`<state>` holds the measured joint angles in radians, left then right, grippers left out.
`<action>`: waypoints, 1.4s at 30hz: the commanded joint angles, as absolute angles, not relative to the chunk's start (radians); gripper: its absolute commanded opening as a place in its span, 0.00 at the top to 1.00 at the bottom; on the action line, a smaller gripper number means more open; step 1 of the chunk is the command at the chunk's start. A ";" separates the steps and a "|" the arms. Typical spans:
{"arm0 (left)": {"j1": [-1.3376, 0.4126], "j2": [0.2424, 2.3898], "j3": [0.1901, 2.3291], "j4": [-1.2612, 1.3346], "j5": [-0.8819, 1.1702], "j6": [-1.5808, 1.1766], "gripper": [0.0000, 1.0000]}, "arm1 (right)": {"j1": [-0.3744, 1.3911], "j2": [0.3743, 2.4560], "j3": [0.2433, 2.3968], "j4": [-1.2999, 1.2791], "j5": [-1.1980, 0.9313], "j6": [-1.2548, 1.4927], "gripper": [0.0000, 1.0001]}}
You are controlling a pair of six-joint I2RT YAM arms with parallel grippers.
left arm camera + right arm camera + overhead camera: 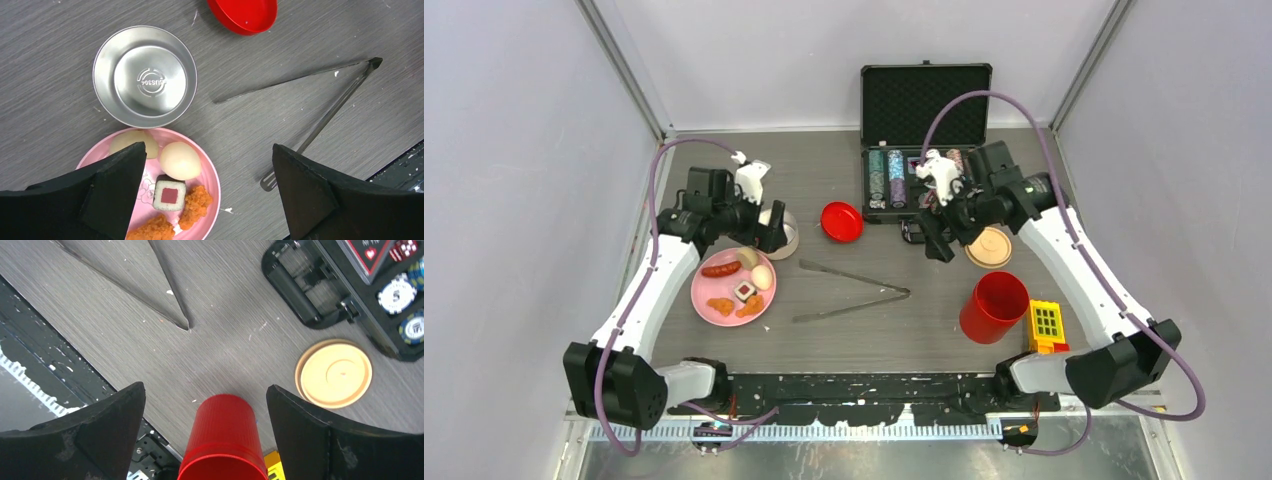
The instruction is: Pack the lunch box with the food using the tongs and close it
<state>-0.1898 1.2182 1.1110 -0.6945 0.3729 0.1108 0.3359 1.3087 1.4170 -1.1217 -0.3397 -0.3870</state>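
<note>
**Top external.** Tongs (pixel 854 293): slim dark metal V, lying flat and untouched on the grey wood-grain counter (pixel 894 340), between the pink plate (pixel 701 293) and the red canister (pixel 994 305). Left claw (pixel 772 232) and right claw (pixel 936 240) hovered with jaws apart, empty.

**Left wrist.** Steel bowl (pixel 145 76): polished, round, empty. Food (pixel 180 160) sat on the plate: smooth egg lumps, crumbed nuggets, a white cube.

**Right wrist.** The canister was ribbed; the beige disc lid (pixel 333 372) lay flat nearby.

**Handling note.** The tongs looked thin, so the claw should likely come down low and straddle both arms near the hinge.
</note>
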 commanded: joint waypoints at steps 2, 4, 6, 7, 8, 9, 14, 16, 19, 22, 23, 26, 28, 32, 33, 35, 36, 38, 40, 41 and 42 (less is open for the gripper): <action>-0.192 1.149 1.076 -0.629 0.414 0.112 0.00 | 0.460 1.325 1.386 -0.986 -0.252 -0.369 0.05; -0.195 1.140 1.063 -0.630 0.495 0.187 0.00 | 0.483 1.324 1.372 -0.949 -0.254 -0.351 0.05; -0.200 1.146 1.060 -0.644 0.581 0.277 0.00 | 0.485 1.320 1.351 -0.920 -0.305 -0.338 0.05; -0.204 1.153 1.056 -0.648 0.620 0.324 0.00 | 0.485 1.317 1.344 -0.910 -0.331 -0.335 0.05; -0.210 1.159 1.050 -0.645 0.653 0.359 0.00 | 0.485 1.314 1.338 -0.896 -0.346 -0.323 0.05; -0.220 1.169 1.047 -0.642 0.667 0.397 0.00 | 0.485 1.312 1.334 -0.880 -0.362 -0.307 0.05; -0.255 1.237 1.070 -0.661 0.675 0.507 0.00 | 0.486 1.326 1.325 -0.823 -0.450 -0.261 0.04; -0.255 1.239 1.080 -0.664 0.696 0.501 0.00 | 0.486 1.352 1.320 -0.811 -0.478 -0.287 0.01; -0.254 1.194 1.047 -0.610 0.709 0.436 0.00 | 0.491 1.398 1.317 -0.812 -0.506 -0.330 0.01; -0.248 1.136 1.012 -0.559 0.675 0.372 0.00 | 0.530 1.482 1.352 -0.884 -0.480 -0.384 0.01; -0.243 1.123 1.005 -0.555 0.670 0.355 0.00 | 0.549 1.506 1.351 -0.899 -0.452 -0.403 0.01; -0.207 1.096 1.011 -0.561 0.673 0.304 0.00 | 0.616 1.548 1.318 -0.898 -0.367 -0.445 0.01; -0.175 1.086 1.015 -0.557 0.695 0.275 0.00 | 0.658 1.560 1.279 -0.866 -0.305 -0.465 0.01; -0.133 1.077 1.034 -0.544 0.741 0.220 0.00 | 0.717 1.589 1.222 -0.797 -0.227 -0.487 0.01; -0.127 1.076 1.035 -0.536 0.746 0.199 0.00 | 0.727 1.599 1.211 -0.784 -0.216 -0.492 0.01; -0.114 1.078 1.030 -0.515 0.767 0.164 0.00 | 0.744 1.611 1.186 -0.751 -0.213 -0.503 0.01; -0.108 1.080 1.030 -0.511 0.779 0.149 0.00 | 0.750 1.616 1.171 -0.735 -0.212 -0.509 0.01; -0.094 1.083 1.027 -0.496 0.797 0.120 0.00 | 0.764 1.629 1.141 -0.695 -0.200 -0.522 0.01; -0.082 1.088 1.027 -0.481 0.809 0.088 0.00 | 0.775 1.645 1.123 -0.670 -0.183 -0.541 0.01; -0.077 1.091 1.028 -0.473 0.812 0.071 0.00 | 0.776 1.654 1.119 -0.660 -0.177 -0.551 0.01; -0.072 1.095 1.028 -0.468 0.818 0.058 0.00 | 0.777 1.664 1.117 -0.656 -0.173 -0.563 0.01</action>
